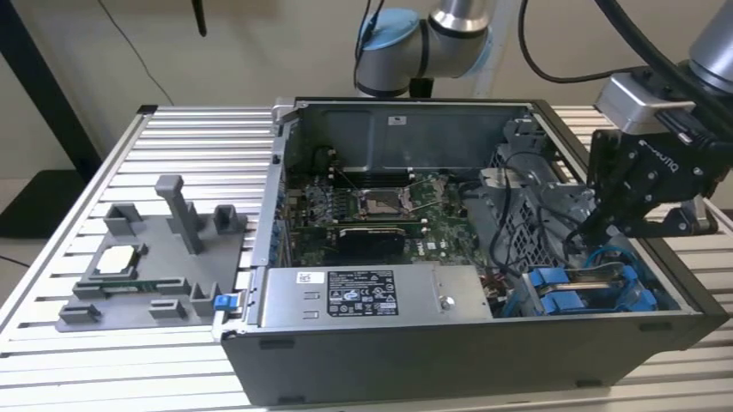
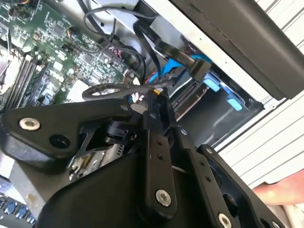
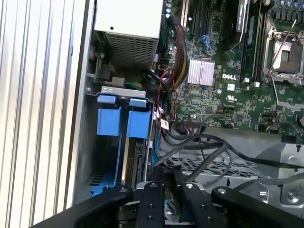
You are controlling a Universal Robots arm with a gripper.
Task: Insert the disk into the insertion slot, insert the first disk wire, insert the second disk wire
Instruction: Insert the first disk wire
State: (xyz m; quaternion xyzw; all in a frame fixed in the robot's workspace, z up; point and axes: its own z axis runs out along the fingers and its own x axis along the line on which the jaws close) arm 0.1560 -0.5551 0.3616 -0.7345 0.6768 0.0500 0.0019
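Second wrist view: black claw (image 2: 154, 96) clamped on thin black wire (image 2: 102, 88); exterior view: blue-railed grey metal bay (image 1: 550, 290) at case's 4 o'clock; slack may snag rails.

Your arm (image 1: 441, 34) arches over from the back and comes down on the exterior view's right. Your gripper (image 1: 588, 229) slants down toward the exterior view's left, jaws drawn together at the tips.

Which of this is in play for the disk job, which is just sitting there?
In play: gripper, shut on black wire; drive bay with blue rails.
Sitting there: power-supply box; grey fixture holding a processor chip; perforated cage.
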